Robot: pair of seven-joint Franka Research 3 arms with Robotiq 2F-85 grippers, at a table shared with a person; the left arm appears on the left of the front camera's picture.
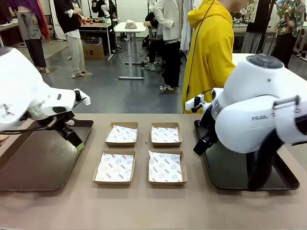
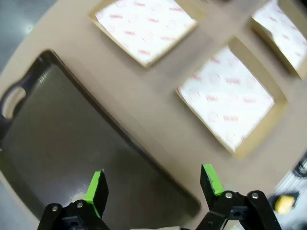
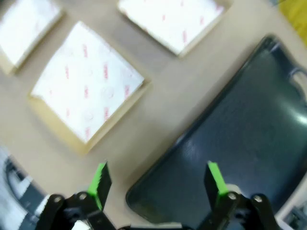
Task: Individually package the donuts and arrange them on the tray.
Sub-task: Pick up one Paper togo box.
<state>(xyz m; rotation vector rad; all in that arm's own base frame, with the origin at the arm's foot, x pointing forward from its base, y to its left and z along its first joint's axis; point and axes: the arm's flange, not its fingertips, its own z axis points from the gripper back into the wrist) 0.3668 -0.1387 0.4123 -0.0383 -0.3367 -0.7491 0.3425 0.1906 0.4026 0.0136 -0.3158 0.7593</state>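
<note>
The left gripper [image 2: 153, 176] is hanging spread over the nine-o'clock tray [image 1: 38, 163], the right gripper [image 3: 157, 170] spread over the three-o'clock tray [image 1: 230, 172]; four paper-lined boxes [image 1: 164, 167] are lying between, a yellow-hooded person [image 1: 211, 57] standing at twelve.

Looks like a robotics lab: a left arm [image 1: 29, 96] and a right arm [image 1: 254, 120] lean over the counter [image 1: 144, 206]; beyond it, grey floor [image 1: 120, 91], a white desk [image 1: 129, 29], a box [image 1: 93, 50], people [image 1: 168, 28] standing about.

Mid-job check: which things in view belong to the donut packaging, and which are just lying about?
Job: four paper-lined boxes; left tray; right tray.
Lying about: brown carton on the floor; white table behind; bag on it.
</note>
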